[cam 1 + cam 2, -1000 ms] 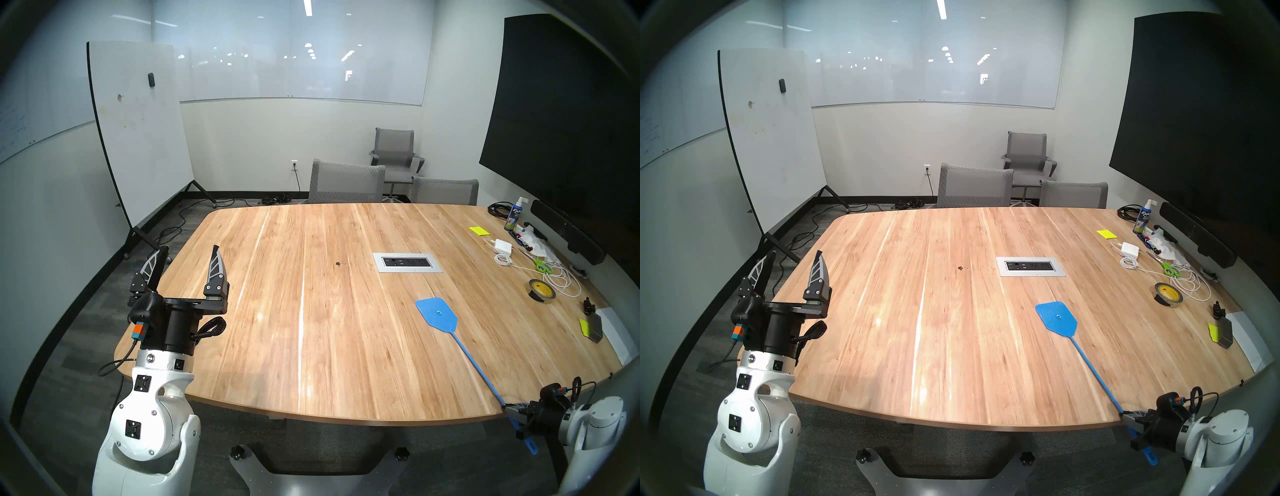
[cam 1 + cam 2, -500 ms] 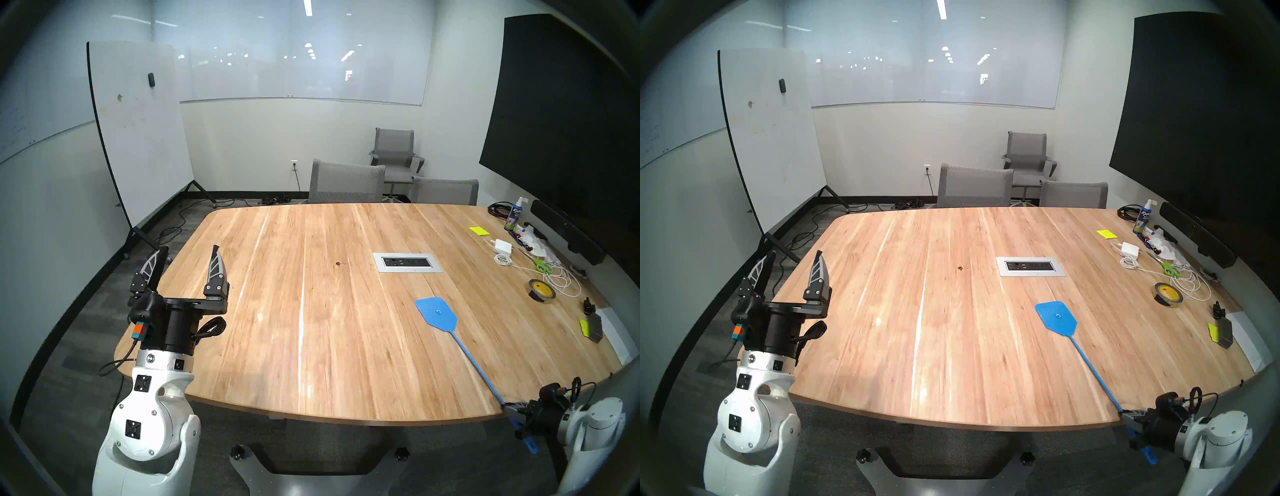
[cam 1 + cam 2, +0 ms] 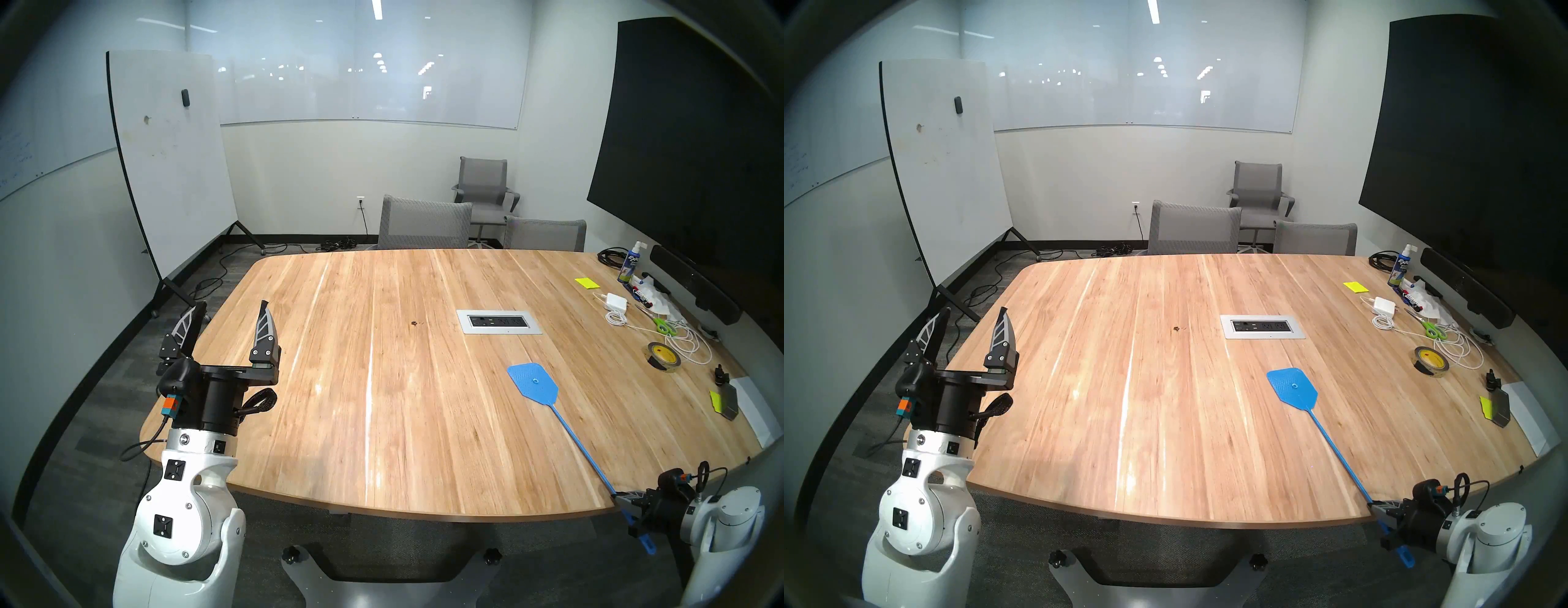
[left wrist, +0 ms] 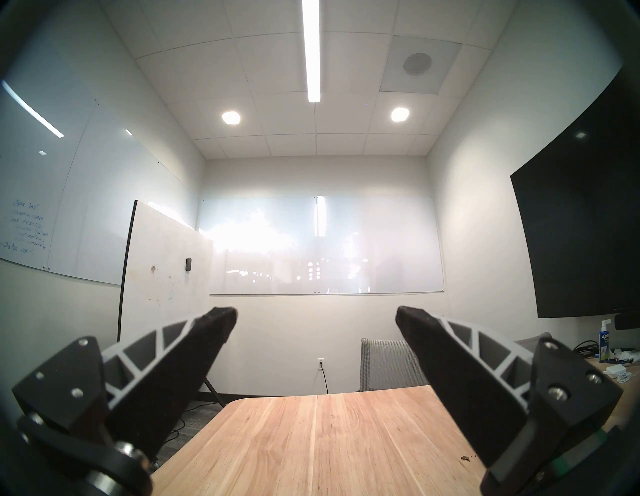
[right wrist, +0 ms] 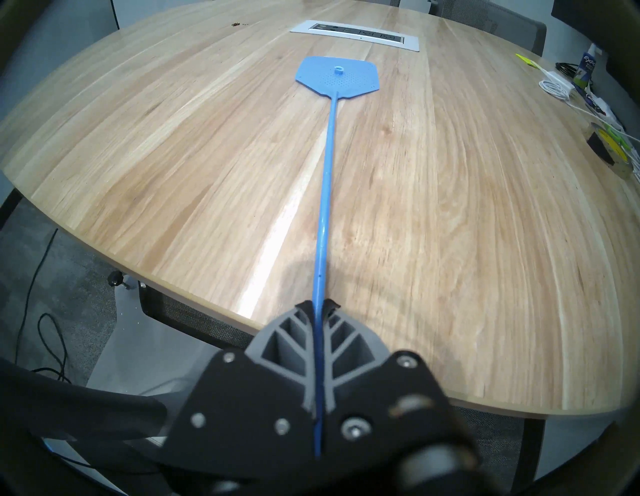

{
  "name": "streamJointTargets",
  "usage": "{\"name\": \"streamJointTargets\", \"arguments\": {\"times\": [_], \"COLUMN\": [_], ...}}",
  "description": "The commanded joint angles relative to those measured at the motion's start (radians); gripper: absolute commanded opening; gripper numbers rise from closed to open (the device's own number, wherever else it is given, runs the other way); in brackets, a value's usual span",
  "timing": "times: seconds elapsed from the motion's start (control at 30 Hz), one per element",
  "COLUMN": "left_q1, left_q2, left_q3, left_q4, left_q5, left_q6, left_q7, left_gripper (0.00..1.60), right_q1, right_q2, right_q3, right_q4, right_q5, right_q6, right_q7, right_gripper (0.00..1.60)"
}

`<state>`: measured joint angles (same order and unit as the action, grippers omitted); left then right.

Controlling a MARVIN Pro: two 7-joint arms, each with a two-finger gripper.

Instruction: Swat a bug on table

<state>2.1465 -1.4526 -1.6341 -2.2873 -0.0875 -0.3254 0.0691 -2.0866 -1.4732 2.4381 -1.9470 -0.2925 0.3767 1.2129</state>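
Right end effector [image 5: 317,306] clenched on swatter [image 5: 325,194]; lift, aim ahead-left at bug [image 5: 235,24], slap flat on tabletop [image 5: 450,242].

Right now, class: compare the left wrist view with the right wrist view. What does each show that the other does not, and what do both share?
Only the left wrist view shows the open left gripper, the ceiling lights and the standing whiteboard.

Only the right wrist view shows the right gripper shut on the blue swatter, and the outlet panel.

Both show the table and the bug, a dark speck, plus the spray bottle.
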Motion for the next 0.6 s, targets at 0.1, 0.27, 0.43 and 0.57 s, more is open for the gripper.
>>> {"name": "streamJointTargets", "arguments": {"times": [0.1,0.27,0.43,0.57], "left_q1": [0.002,0.002,0.002,0.002], "left_q2": [0.0,0.0,0.0,0.0], "left_q3": [0.001,0.001,0.001,0.001], "left_q4": [-0.021,-0.021,-0.021,-0.021], "left_q5": [0.0,0.0,0.0,0.0], "left_q6": [-0.001,-0.001,-0.001,-0.001], "left_q7": [-0.001,-0.001,-0.001,-0.001], "left_gripper": [1.6,1.6,1.6,1.6], "right_q1": [0.007,0.004,0.001,0.0], "right_q2": [0.007,0.004,0.004,0.004], "right_q3": [-0.004,-0.004,-0.004,-0.004], "right_q4": [0.003,-0.001,-0.008,-0.008], "right_q5": [-0.004,-0.005,-0.004,-0.004], "right_q6": [0.001,0.005,0.009,0.01], "right_q7": [-0.004,-0.004,-0.001,-0.001], "right_gripper": [0.23,0.25,0.31,0.55]}}
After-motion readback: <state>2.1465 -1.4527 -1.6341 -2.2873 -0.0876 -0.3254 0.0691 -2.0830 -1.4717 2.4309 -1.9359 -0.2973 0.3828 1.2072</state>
